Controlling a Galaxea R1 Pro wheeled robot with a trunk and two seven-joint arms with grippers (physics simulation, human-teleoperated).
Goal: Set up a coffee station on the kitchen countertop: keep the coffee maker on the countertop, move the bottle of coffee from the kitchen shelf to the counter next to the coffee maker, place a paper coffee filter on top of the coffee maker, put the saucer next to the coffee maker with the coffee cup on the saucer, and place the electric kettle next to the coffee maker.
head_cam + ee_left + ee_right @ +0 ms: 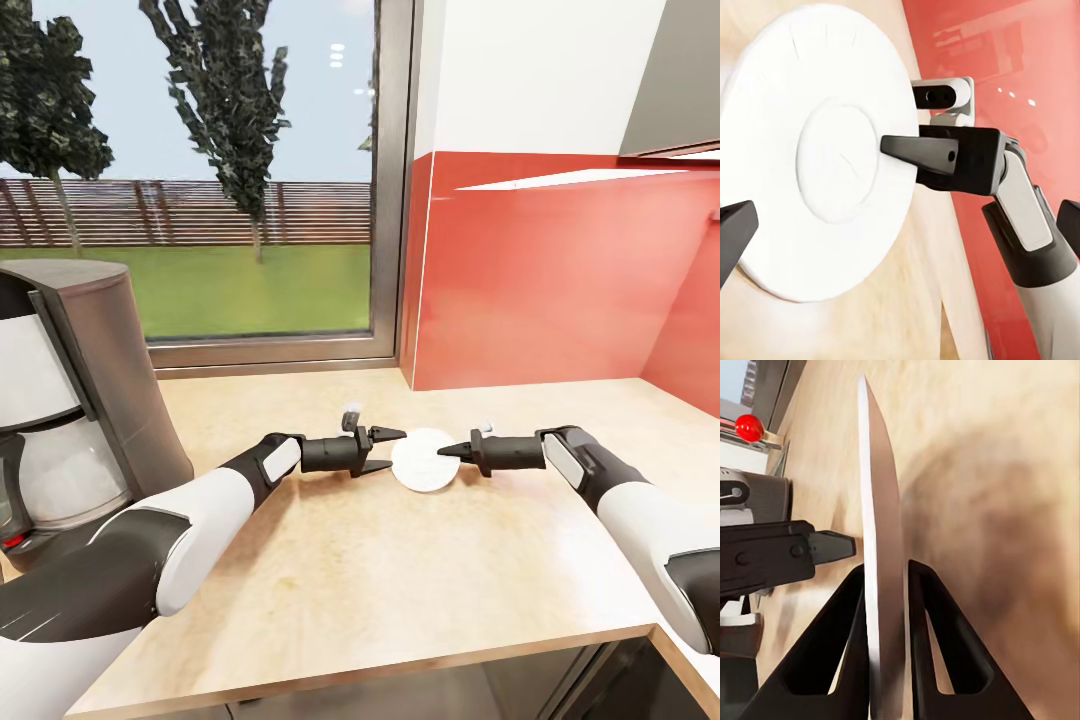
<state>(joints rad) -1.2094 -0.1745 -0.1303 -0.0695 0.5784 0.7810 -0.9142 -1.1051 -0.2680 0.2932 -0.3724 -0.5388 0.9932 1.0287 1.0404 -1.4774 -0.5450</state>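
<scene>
Pinching the saucer [424, 460] by its rim, the right gripper [449, 452] has its fingers [844, 660] closed on the plate's edge, holding it tilted above the kitchen countertop [400, 590], probably to carry it toward the coffee maker [70, 400] at far left. The left gripper [385, 450] waits spread apart at the opposite rim, grasping nothing, and lies directly in that path.
</scene>
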